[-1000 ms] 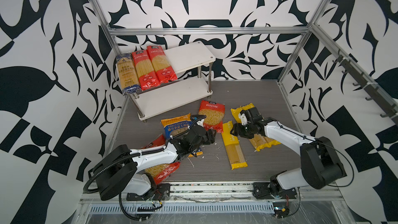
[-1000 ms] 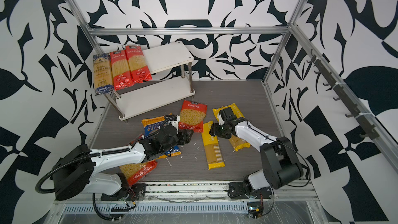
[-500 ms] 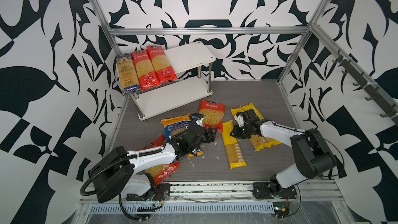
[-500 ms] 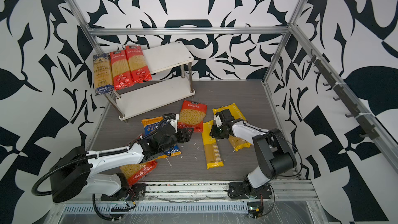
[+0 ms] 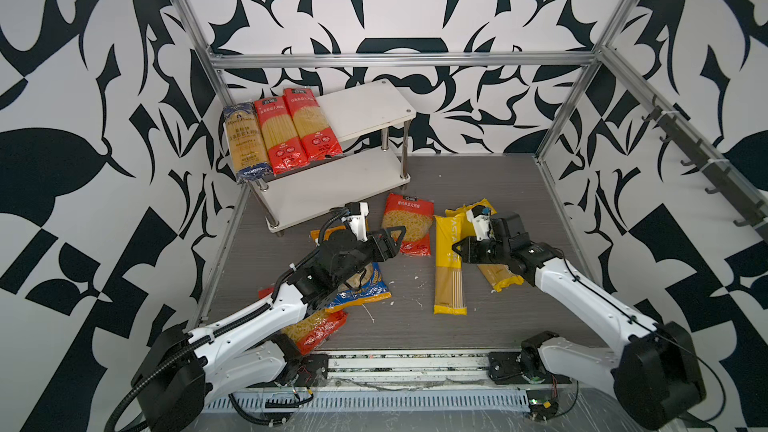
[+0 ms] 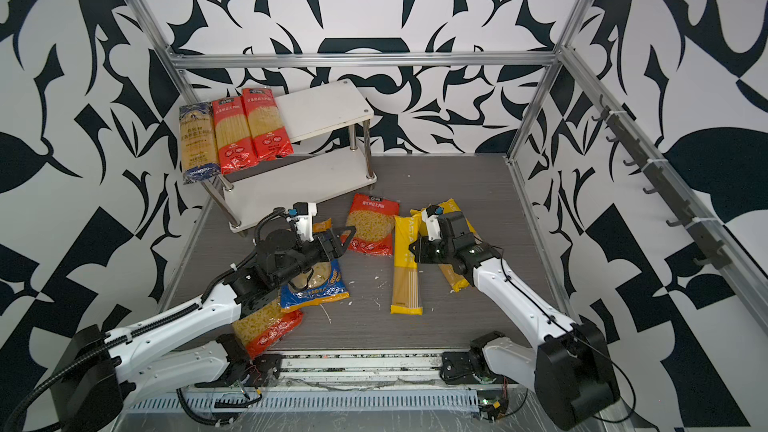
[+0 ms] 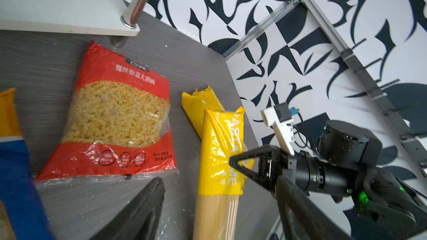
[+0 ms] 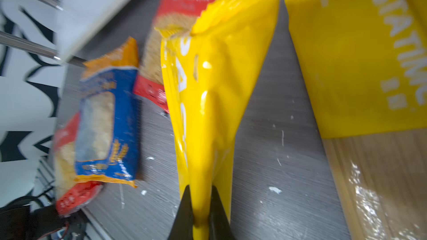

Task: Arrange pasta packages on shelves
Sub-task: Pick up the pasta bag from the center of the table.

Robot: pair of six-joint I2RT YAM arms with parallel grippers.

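The shelves (image 5: 365,110) stand at the back left. A blue spaghetti pack (image 5: 245,143) and two red ones (image 5: 276,135) lie on the top board. On the floor lie a red short-pasta bag (image 5: 407,226), a blue-orange bag (image 5: 361,284) and a red-orange bag (image 5: 316,330), partly under my left arm. My right gripper (image 5: 455,249) (image 8: 200,189) is shut on the side edge of a yellow spaghetti pack (image 5: 446,268) (image 8: 208,88). My left gripper (image 5: 399,236) (image 7: 220,188) hangs open beside the red bag's near corner, holding nothing.
A second yellow spaghetti pack (image 5: 498,278) (image 8: 358,65) lies under my right arm. The lower shelf board (image 5: 332,184) is bare. Aluminium frame rails (image 5: 561,209) edge the grey floor, and white crumbs are scattered over it.
My right gripper has closed on the yellow pack's edge. My left gripper has opened wider and stays near the red bag.
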